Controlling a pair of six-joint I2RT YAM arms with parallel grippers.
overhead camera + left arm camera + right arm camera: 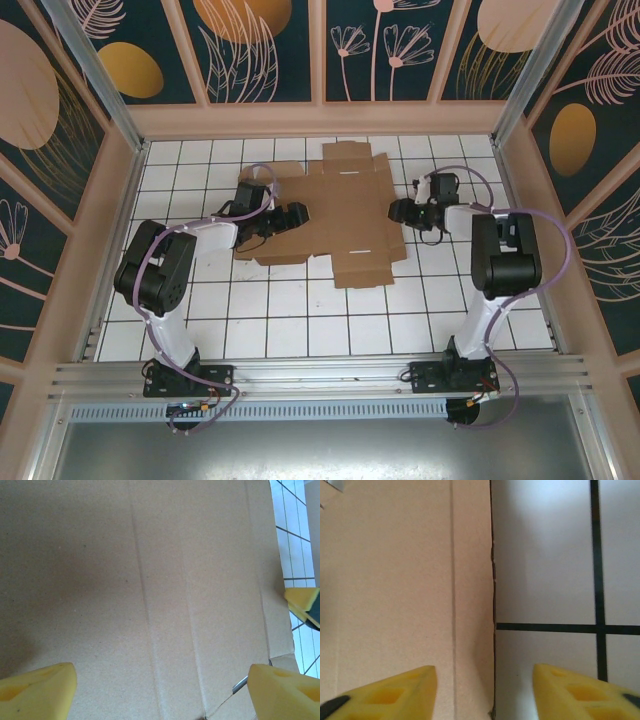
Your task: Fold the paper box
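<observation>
Both arms reached inward over the flat brown corrugated cardboard box sheet [345,215], the left gripper [300,215] spread wide above it, the right gripper [395,212] unclenched astride its edge.

Top view: the box [345,200] is partly covered on its left by the left gripper [298,214]. Left wrist view: the box is cut off at top, left and bottom; both fingers [37,690] are clipped by the bottom edge. A yellow pad [301,602] is cut off at the right edge. A grey sliver [240,682] is too small to identify. Right wrist view: the box is cut off likewise; the right gripper [484,670] is clipped at the bottom.
</observation>
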